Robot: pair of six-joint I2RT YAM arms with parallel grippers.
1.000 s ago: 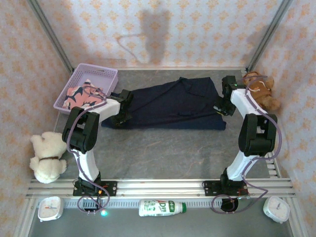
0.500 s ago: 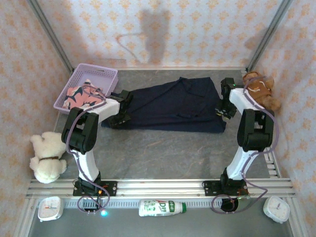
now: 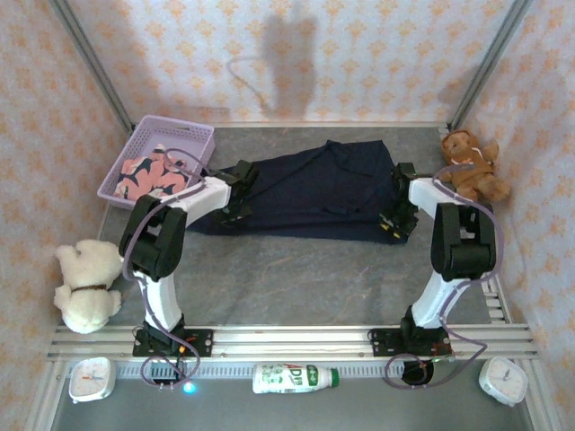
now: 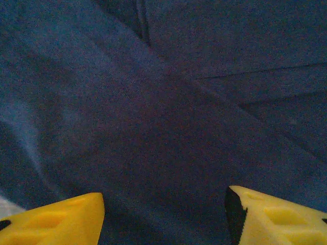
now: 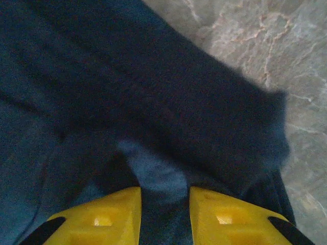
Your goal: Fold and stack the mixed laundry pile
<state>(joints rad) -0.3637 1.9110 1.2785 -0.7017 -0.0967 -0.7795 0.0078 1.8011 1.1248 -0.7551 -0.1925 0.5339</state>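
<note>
The large dark navy garment (image 3: 314, 189) lies spread across the back of the table. The salmon-pink shark-print garment (image 3: 148, 173) sits bunched in the lavender basket (image 3: 171, 127). My left gripper (image 3: 241, 194) hangs over the navy garment's left end. In the left wrist view it (image 4: 163, 198) is open, with smooth navy cloth (image 4: 168, 102) under the wide gap. My right gripper (image 3: 393, 216) is at the garment's right near corner. In the right wrist view its jaws (image 5: 164, 193) stand a little apart, open, with a ridge of navy cloth (image 5: 127, 76) running into the gap.
A brown teddy (image 3: 472, 166) sits at the back right, close to my right arm. A cream teddy (image 3: 85, 285) lies at the left edge. Past the near rail lie a bottle (image 3: 295, 377) and two small clocks (image 3: 90, 379) (image 3: 503, 379). Grey marbled table (image 5: 265, 41) borders the cloth.
Both grippers have opened. The left gripper has moved right, farther onto the navy cloth. The right gripper has moved toward the near right corner of the garment.
</note>
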